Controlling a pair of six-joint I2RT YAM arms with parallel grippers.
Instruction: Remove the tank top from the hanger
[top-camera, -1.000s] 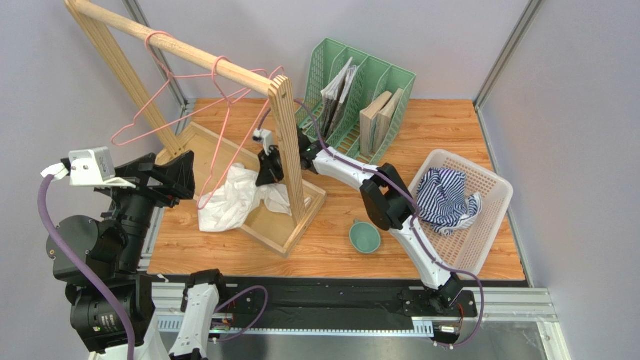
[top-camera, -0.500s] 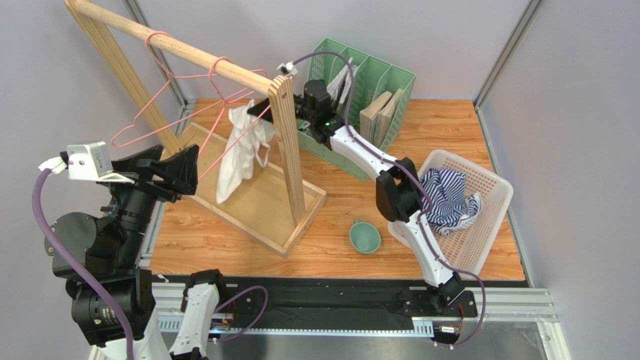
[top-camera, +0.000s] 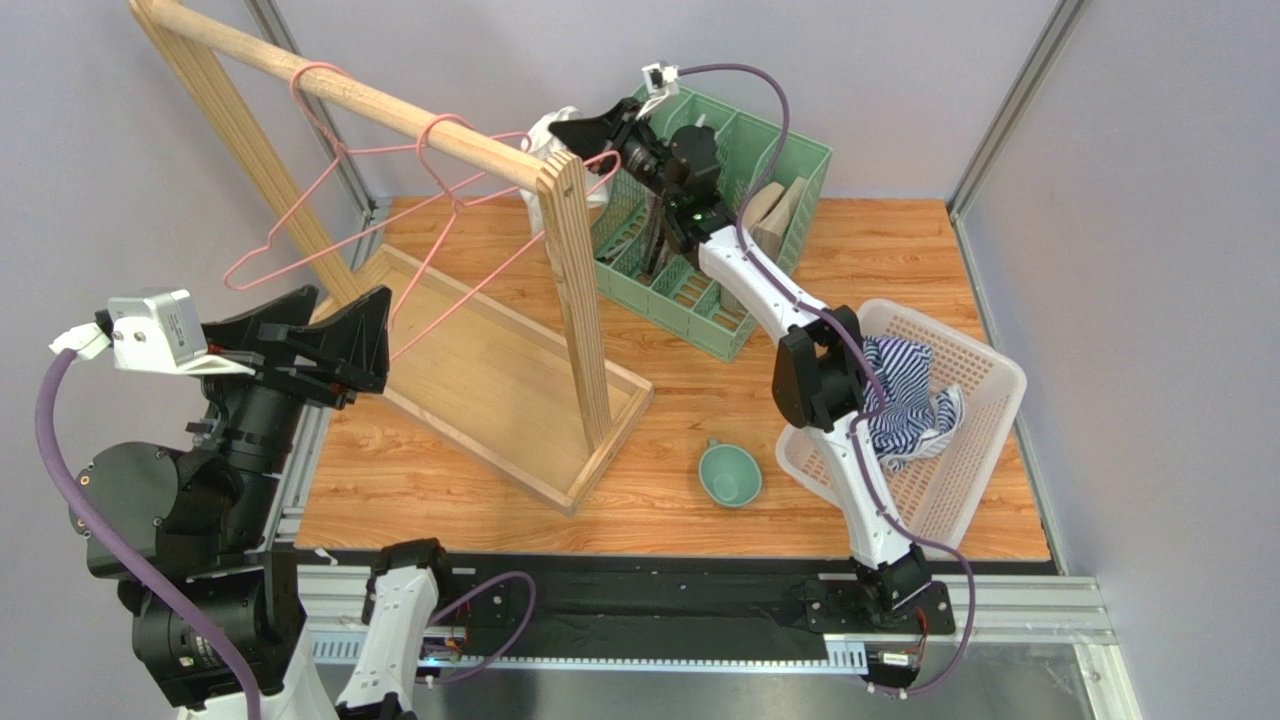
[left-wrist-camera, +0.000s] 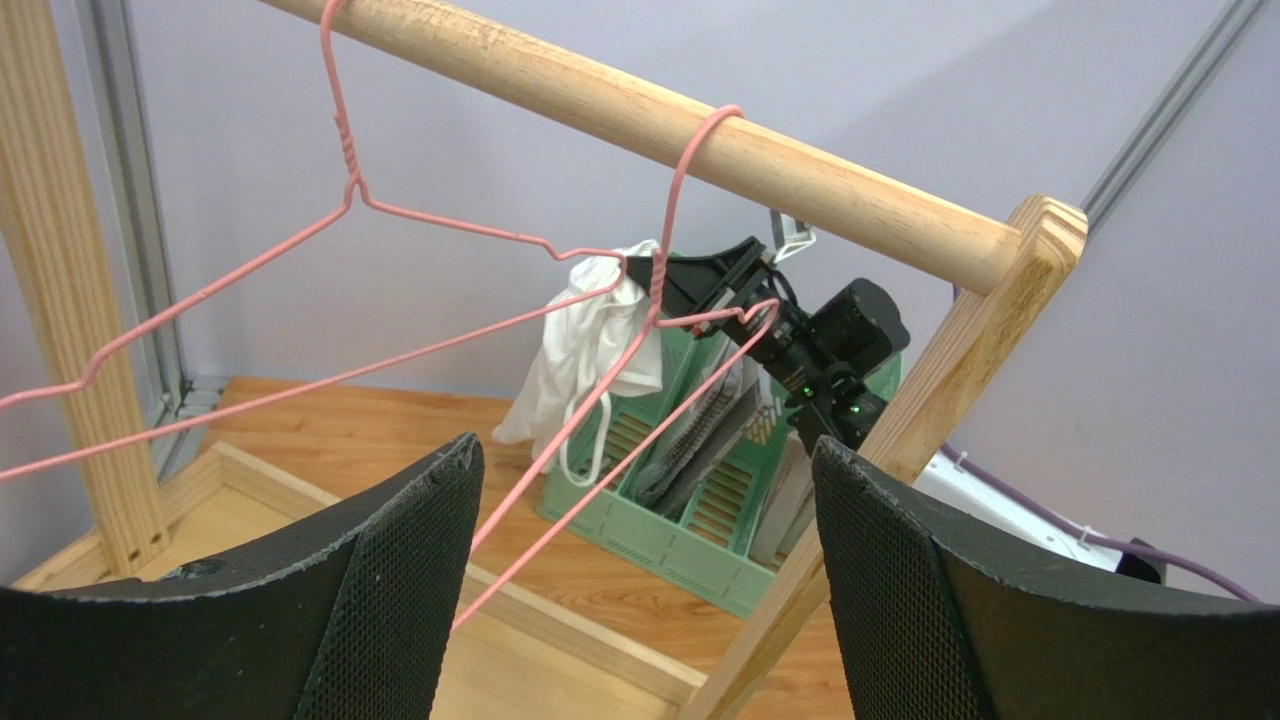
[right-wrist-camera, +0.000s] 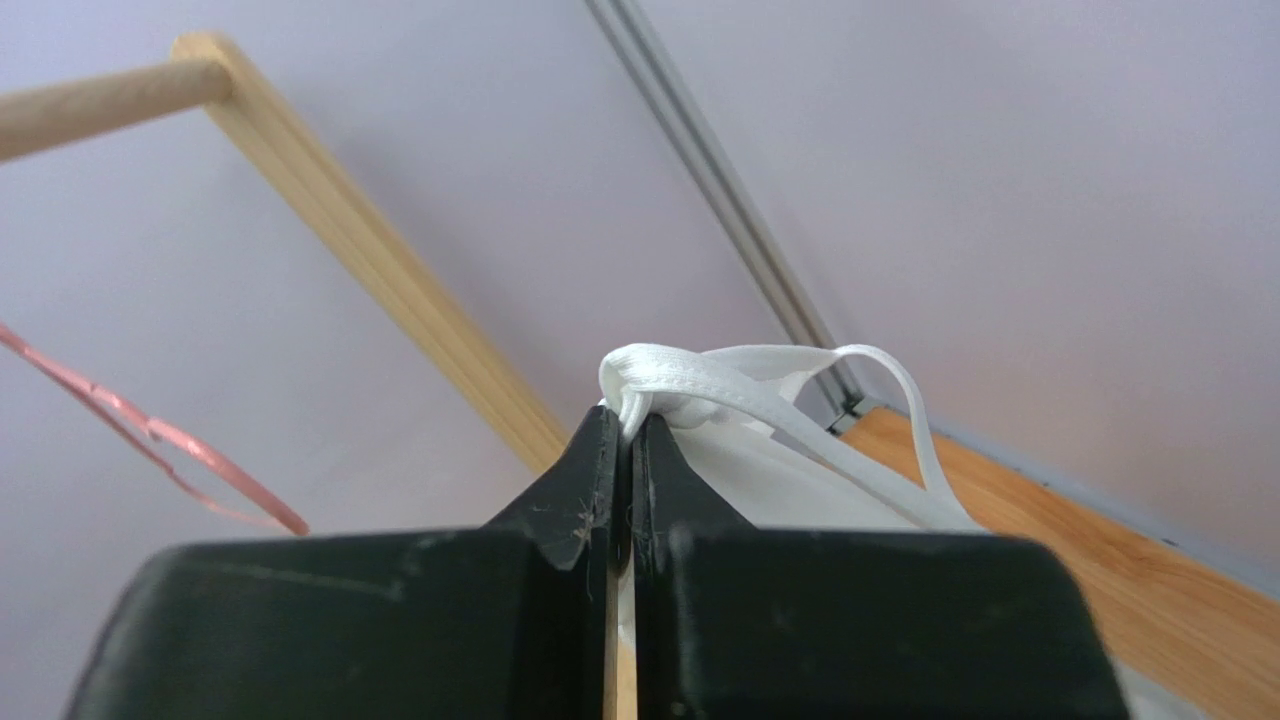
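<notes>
Pinching the tank top (left-wrist-camera: 594, 338) by a strap in the right gripper (right-wrist-camera: 624, 428), jaws pressed together, cloth dangling just below, beside the pink hanger (left-wrist-camera: 661, 300). Holding the left gripper (left-wrist-camera: 643, 450) spread wide, well apart from it.

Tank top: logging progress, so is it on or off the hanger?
Seemingly off: the tank top dangles bunched from the shut right tool, beside the hanger.

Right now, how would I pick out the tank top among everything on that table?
Find the wooden clothes rack on the left and follow its rail to the right end. There the tank top dangles from the right tool, pinched shut on it. It is the only plain white cloth; the other garment is striped and lies in the basket.
</notes>
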